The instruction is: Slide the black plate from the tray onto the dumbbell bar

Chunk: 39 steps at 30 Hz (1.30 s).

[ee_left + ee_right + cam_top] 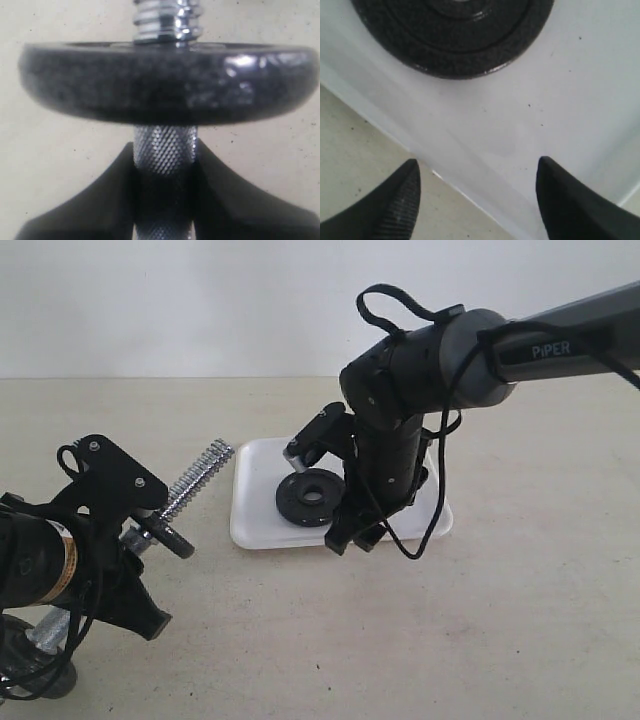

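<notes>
My right gripper [477,200] hangs wide open and empty. In the exterior view the black plate [312,497] lies flat on the tray [262,527] at its 10 o'clock. The left gripper [165,200] clamps the dumbbell bar [200,472] — threaded end aimed 1 o'clock.

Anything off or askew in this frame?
Nothing damaged or spilled. The round matte-black iron plate lies flat on the white plastic tray. Only oddity: the chrome dumbbell bar in the left end effector already carries another black disc.
</notes>
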Available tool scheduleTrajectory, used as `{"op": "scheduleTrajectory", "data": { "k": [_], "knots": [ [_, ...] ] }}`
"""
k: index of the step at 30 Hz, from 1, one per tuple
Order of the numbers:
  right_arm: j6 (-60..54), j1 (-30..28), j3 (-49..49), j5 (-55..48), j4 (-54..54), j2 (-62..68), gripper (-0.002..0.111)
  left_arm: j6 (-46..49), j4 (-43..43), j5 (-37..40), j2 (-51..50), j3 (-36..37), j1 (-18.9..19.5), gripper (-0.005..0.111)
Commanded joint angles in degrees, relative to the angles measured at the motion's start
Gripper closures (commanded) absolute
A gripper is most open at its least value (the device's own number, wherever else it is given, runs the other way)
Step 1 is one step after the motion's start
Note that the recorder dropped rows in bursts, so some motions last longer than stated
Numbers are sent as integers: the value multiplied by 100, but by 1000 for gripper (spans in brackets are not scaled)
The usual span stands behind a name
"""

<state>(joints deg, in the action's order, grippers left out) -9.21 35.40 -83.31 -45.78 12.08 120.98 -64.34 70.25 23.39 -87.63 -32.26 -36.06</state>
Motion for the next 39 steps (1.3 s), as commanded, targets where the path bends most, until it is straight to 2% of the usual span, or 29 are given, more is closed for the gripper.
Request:
{"op": "scheduleTrajectory", "data": {
  "k": [1,5,7,8,10,16,17,18,21,22,28,39],
  "knots": [
    [79,10,-24,102,-399,14,50,-75,257,147,258,-174,13,102],
    [-304,53,-24,-237,-885,146,52,-75,257,147,258,-174,13,102],
    [-585,122,-24,-189,-916,51,62,-75,257,147,258,-174,13,102],
    [-647,191,-80,-211,-951,-50,71,-75,257,147,258,-174,13,102],
    [-750,295,-243,-297,-991,-208,80,-75,257,147,258,-174,13,102],
    [-765,413,-855,-382,-724,-549,82,-75,239,148,258,-174,13,102],
    [-765,413,-877,-268,-664,-549,82,-75,244,132,258,-174,13,102],
    [-765,413,-877,-87,-651,-538,77,-75,244,120,258,-174,13,102],
    [-467,332,-877,642,-580,-263,48,-75,244,14,258,-174,13,102],
    [-259,293,-877,697,-555,-177,46,-75,234,15,258,-174,13,102],
    [287,101,-1296,172,-6,545,47,-75,217,15,258,-174,13,102],
    [727,44,-2263,-481,-350,1164,47,-75,234,-107,258,-174,13,102]
  ]
}}
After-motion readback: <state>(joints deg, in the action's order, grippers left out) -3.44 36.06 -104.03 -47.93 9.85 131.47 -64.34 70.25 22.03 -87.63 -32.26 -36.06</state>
